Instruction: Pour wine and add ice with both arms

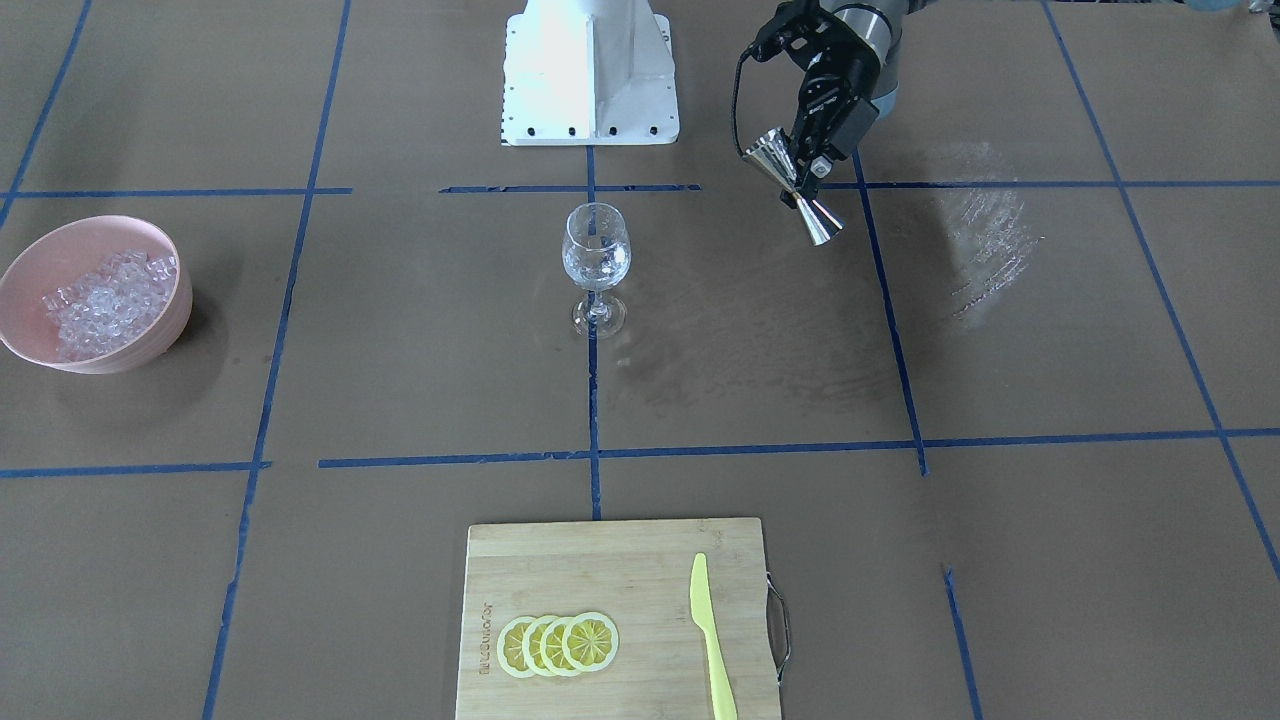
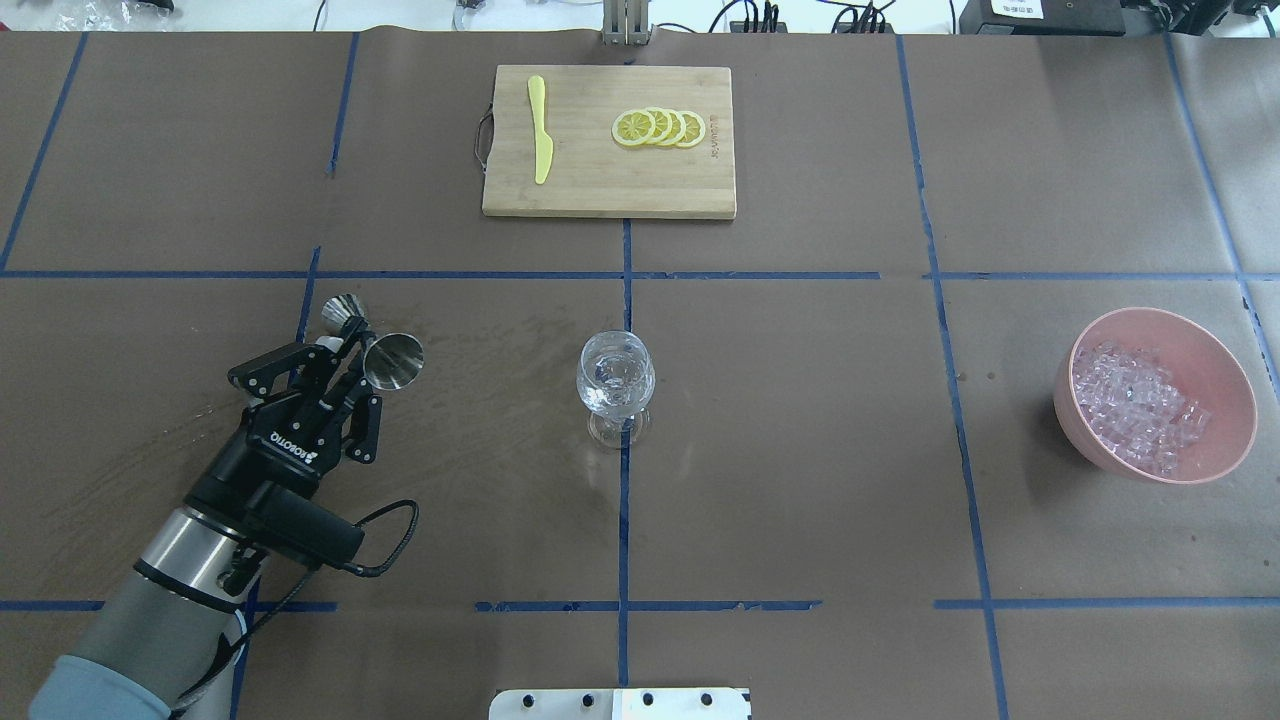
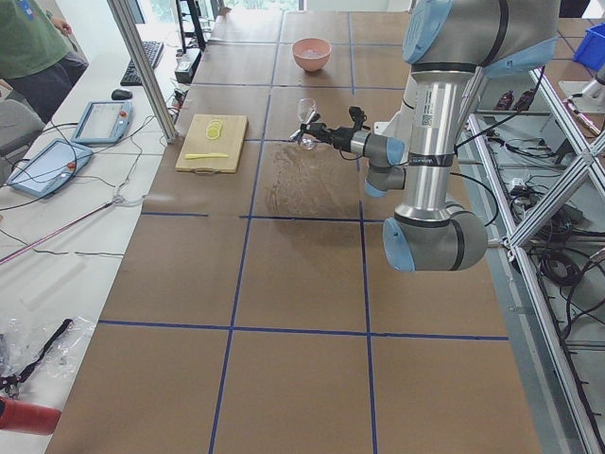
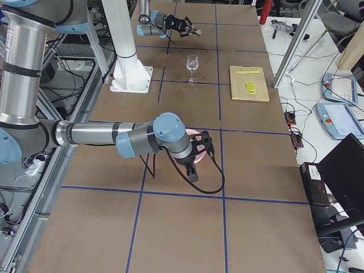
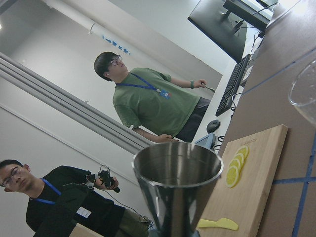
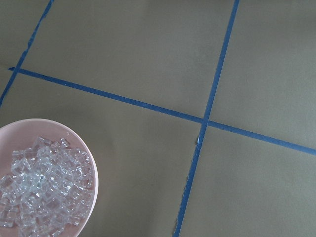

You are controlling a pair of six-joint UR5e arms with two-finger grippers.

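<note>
A clear wine glass [image 1: 596, 262] stands upright at the table's middle [image 2: 615, 385]. My left gripper [image 2: 345, 362] is shut on a steel jigger [image 2: 385, 358] and holds it tilted above the table, well apart from the glass; it also shows in the front view [image 1: 808, 165]. The jigger's wide cup shows low in the left wrist view [image 5: 177, 182]. The ice [image 2: 1140, 405] lies heaped in a pink bowl [image 2: 1235, 440], also in the right wrist view [image 6: 39, 192]. My right gripper [image 4: 202, 142] shows only in the right side view, up by the bowl; I cannot tell whether it is open.
A bamboo cutting board [image 2: 600, 180] with lemon slices [image 2: 660, 127] and a yellow knife [image 2: 540, 140] lies beyond the glass. The white pedestal [image 1: 590, 70] stands behind the glass. Two people stand past the table's far edge in the left wrist view.
</note>
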